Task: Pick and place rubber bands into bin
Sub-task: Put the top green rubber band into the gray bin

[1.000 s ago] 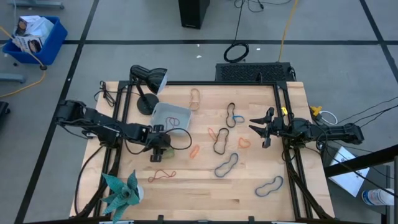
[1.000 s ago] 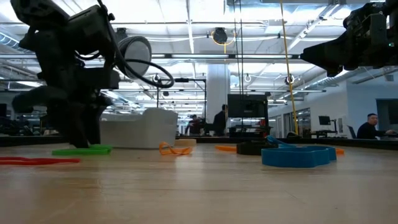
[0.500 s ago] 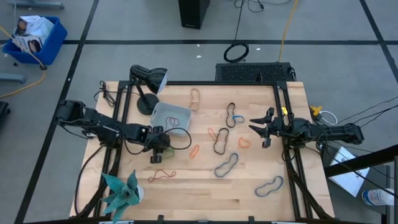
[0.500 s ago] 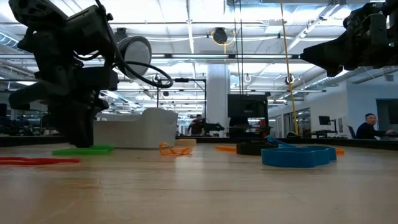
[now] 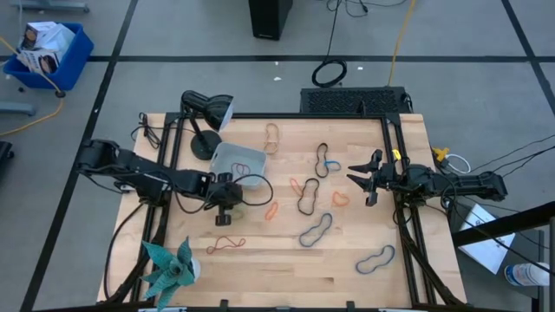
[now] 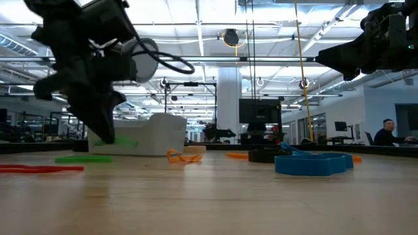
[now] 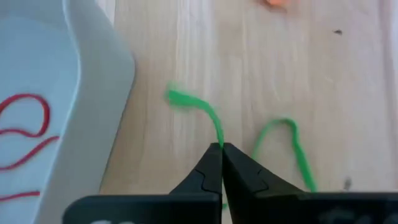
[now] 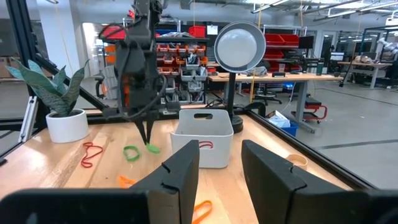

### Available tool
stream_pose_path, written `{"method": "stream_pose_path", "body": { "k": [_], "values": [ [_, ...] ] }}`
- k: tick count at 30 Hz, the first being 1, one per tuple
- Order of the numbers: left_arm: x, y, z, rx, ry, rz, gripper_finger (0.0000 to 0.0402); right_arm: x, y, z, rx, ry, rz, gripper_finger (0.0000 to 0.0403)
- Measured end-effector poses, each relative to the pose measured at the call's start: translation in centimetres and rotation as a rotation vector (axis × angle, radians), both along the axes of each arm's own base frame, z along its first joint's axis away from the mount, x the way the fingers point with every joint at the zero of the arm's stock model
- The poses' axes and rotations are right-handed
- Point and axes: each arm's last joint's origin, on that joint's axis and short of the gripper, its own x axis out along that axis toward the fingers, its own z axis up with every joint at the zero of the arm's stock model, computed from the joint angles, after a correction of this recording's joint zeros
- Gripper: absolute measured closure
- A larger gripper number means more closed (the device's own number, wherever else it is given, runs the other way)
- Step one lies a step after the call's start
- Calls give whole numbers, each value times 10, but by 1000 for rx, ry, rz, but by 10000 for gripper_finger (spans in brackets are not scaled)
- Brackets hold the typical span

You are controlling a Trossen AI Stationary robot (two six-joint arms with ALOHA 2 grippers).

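Left gripper (image 7: 221,149) clenched on thin green rubber band (image 7: 211,121), beside shallow grey-blue opaque plastic bin (image 7: 93,93), right gripper (image 8: 219,163) parted, idle at bench's (image 5: 286,260) right.

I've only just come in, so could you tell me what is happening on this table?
The left gripper has its jaws shut on a green rubber band, lifted off the wooden table just beside the bin. A red band already lies in that bin. The right gripper waits above the table's right side, jaws open and empty. Several more bands, such as a blue one, lie scattered on the table.
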Motion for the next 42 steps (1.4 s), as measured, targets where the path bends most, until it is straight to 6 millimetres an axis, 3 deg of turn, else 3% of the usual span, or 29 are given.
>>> {"method": "stream_pose_path", "body": {
  "k": [7,16,21,25,30,42],
  "values": [
    [21,-2,62,0,-51,4,398,0,0,0,-5,5,-1,287],
    [30,3,146,170,-145,106,394,1,0,0,-2,3,-1,287],
    [28,5,167,245,-160,99,398,1,0,0,-1,3,0,287],
    [25,10,165,254,-124,117,393,1,0,0,-1,4,0,287],
    [23,22,146,244,-57,186,396,1,0,0,-3,4,-1,287],
    [9,55,73,220,55,364,391,1,0,0,-3,4,0,287]
  ]
}}
